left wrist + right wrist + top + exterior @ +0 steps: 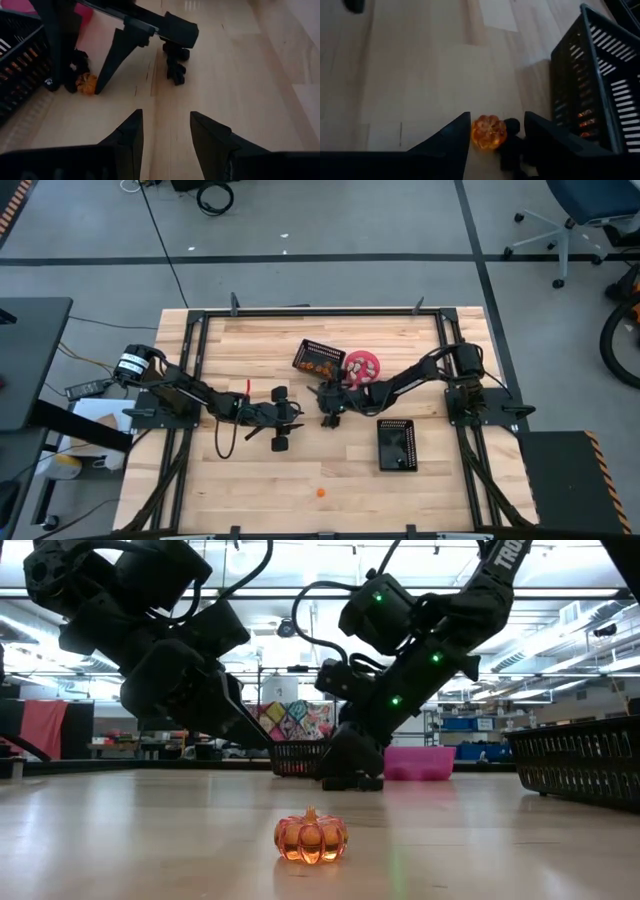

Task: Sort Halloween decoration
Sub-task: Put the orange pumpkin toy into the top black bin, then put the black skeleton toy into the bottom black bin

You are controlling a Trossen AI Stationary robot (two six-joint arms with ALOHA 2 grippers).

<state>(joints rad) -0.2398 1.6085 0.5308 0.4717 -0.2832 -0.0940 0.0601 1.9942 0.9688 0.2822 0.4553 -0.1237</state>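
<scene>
My right gripper (496, 131) is open and low over the table, just near of the orange-filled basket (320, 358). Its fingers stand on either side of an orange pumpkin trinket (488, 132) and a black trinket (511, 142) that lie side by side on the wood. Whether a finger touches either one does not show. My left gripper (165, 130) is open and hovers level a little to the left of them, holding nothing. More black trinkets lie under the near side of my right gripper, ahead of my left gripper. A lone orange pumpkin (320, 492) sits near the table's near edge.
A black mesh basket with orange trinkets (600, 85) stands right beside my right gripper, and the pink bowl (362, 365) is to its right. A second black mesh basket (397, 445) sits toward the near right. Bare wood lies to the near left.
</scene>
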